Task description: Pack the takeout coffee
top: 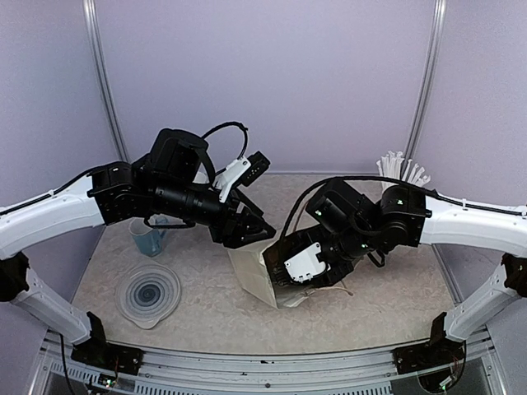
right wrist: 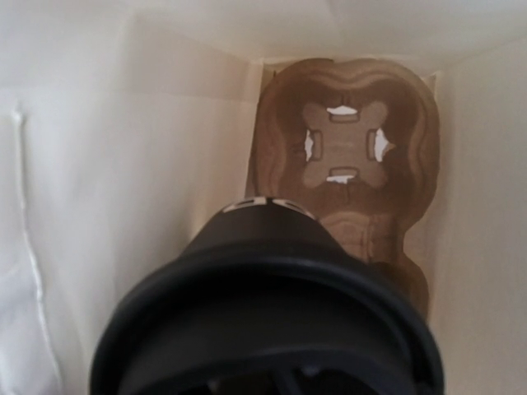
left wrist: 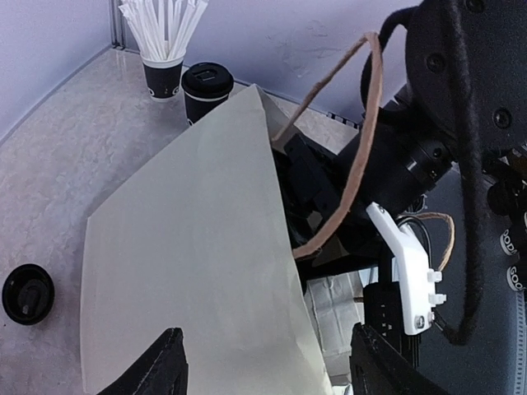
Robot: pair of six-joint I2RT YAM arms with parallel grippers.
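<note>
A white paper bag [top: 255,276] lies tilted with its mouth toward the right arm; it also shows in the left wrist view [left wrist: 189,271]. My right gripper [top: 288,276] reaches into the mouth. In the right wrist view a black lidded coffee cup [right wrist: 263,313] fills the foreground inside the bag, above the brown pulp carrier tray [right wrist: 346,148] at the bag's bottom. The cup hides my fingers. My left gripper [left wrist: 272,370] is open wide, its jaws above the bag's upper panel. A second lidded cup [left wrist: 206,90] stands on the table.
A black cup of white straws [left wrist: 163,49] stands at the back, also in the top view [top: 402,171]. A loose black lid [left wrist: 28,294] lies on the table. A translucent round stack [top: 148,294] and a bluish cup [top: 148,239] sit left. The bag's brown handles [left wrist: 362,123] loop up.
</note>
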